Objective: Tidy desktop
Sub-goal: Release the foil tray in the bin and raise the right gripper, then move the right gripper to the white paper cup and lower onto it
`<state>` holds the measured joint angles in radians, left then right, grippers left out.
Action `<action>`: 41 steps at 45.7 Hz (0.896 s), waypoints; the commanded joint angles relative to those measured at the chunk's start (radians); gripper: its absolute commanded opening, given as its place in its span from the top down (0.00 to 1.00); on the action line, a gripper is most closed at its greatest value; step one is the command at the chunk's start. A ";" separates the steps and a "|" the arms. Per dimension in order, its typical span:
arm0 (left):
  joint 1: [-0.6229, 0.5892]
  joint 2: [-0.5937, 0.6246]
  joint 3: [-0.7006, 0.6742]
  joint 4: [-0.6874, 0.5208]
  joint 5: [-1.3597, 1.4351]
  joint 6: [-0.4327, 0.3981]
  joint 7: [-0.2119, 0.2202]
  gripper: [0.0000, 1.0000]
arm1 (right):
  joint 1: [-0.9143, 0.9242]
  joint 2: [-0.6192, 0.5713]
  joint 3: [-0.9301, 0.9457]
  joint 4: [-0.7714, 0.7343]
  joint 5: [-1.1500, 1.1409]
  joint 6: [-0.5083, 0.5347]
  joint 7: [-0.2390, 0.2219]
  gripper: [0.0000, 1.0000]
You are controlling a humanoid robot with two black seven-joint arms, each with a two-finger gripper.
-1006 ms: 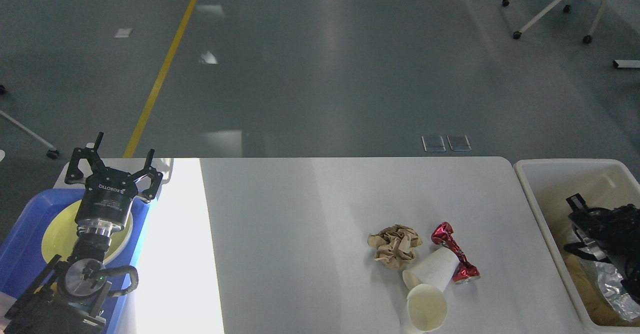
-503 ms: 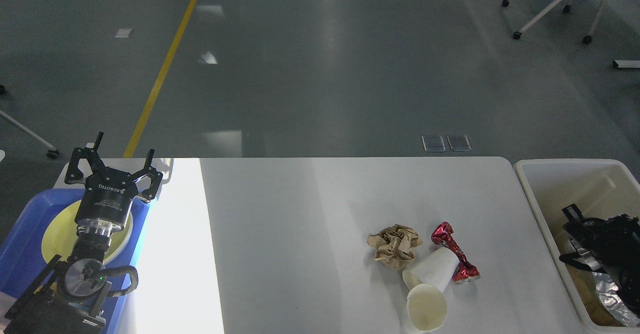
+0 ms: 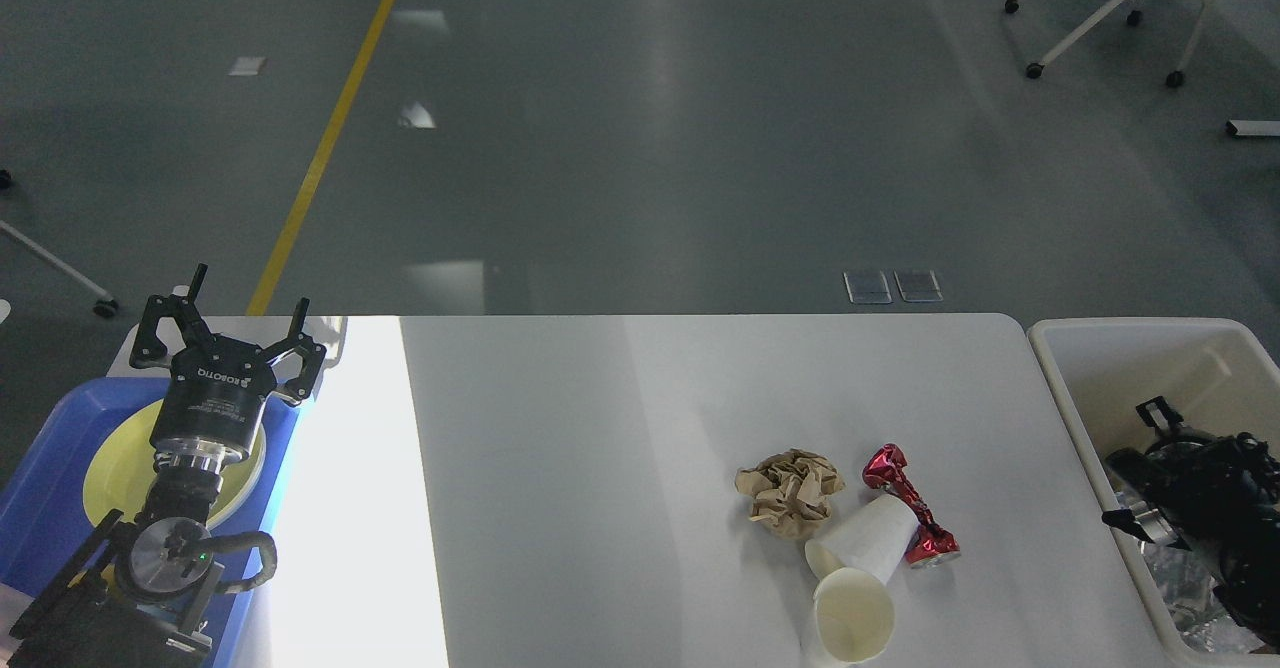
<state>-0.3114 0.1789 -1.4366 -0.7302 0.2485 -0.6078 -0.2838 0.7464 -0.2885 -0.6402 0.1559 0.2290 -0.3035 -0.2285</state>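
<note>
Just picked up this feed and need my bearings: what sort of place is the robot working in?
Probably an open lab or industrial hall, not an office: bare grey floor with a painted yellow line, wheeled chair base, and a lone white desktop set with staged litter.

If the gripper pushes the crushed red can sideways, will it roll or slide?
The crushed red can is twisted and pinched at its middle, so it would probably slide or pivot, not roll. It touches a lying paper cup, which would likely shift too.
</note>
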 commanded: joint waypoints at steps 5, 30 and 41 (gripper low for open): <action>0.000 -0.001 -0.001 0.000 0.000 0.000 0.000 0.03 | 0.011 -0.003 -0.001 0.007 -0.005 -0.009 0.000 0.00; 0.000 0.001 -0.001 0.000 0.000 -0.001 0.002 0.03 | 0.330 -0.213 -0.048 0.453 -0.463 0.102 -0.002 0.00; 0.000 0.001 0.001 0.000 0.000 0.000 0.002 0.03 | 0.743 -0.245 -0.375 0.783 -0.559 0.389 -0.002 0.00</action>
<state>-0.3114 0.1792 -1.4367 -0.7302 0.2485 -0.6078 -0.2822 1.2695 -0.5416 -0.8372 0.7836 -0.3188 -0.0755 -0.2302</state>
